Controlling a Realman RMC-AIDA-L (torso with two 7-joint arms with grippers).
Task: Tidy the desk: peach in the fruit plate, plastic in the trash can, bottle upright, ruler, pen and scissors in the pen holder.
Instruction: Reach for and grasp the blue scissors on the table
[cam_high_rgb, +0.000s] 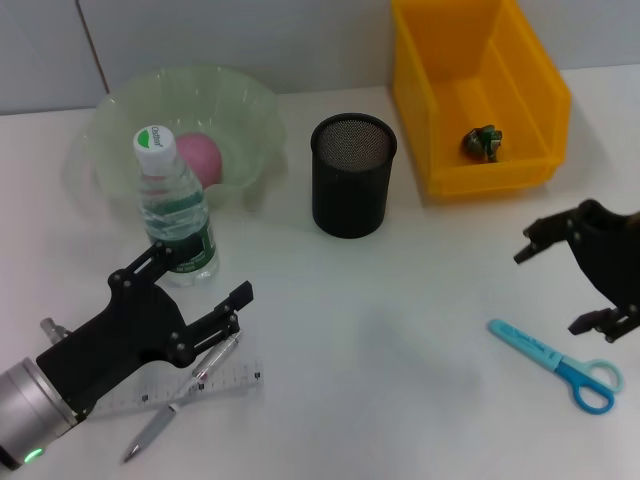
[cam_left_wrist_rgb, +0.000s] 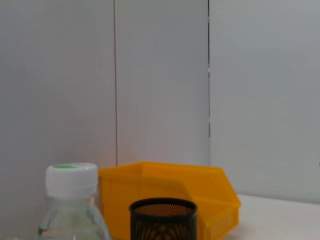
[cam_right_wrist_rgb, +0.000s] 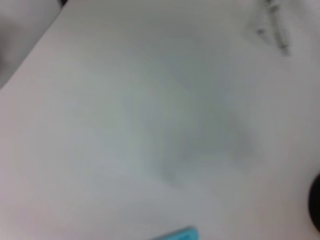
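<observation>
The work surface is a white desk set against a pale panelled wall. Nearest, the left gripper, jaws apart, hovers over the pen and clear ruler; the pen's long axis runs diagonally. The right gripper, jaws apart, sits above the scissors, blades pointing left. Farther: upright bottle, pen holder, peach in the fruit plate, yellow trash can.

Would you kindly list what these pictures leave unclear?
- Clear plastic ruler and silver pen: head view, partly covered by the open left gripper.
- Crumpled green item in the yellow bin: too small to identify.
- Blue-handled scissors: right wrist view, cut off and blurred.
</observation>
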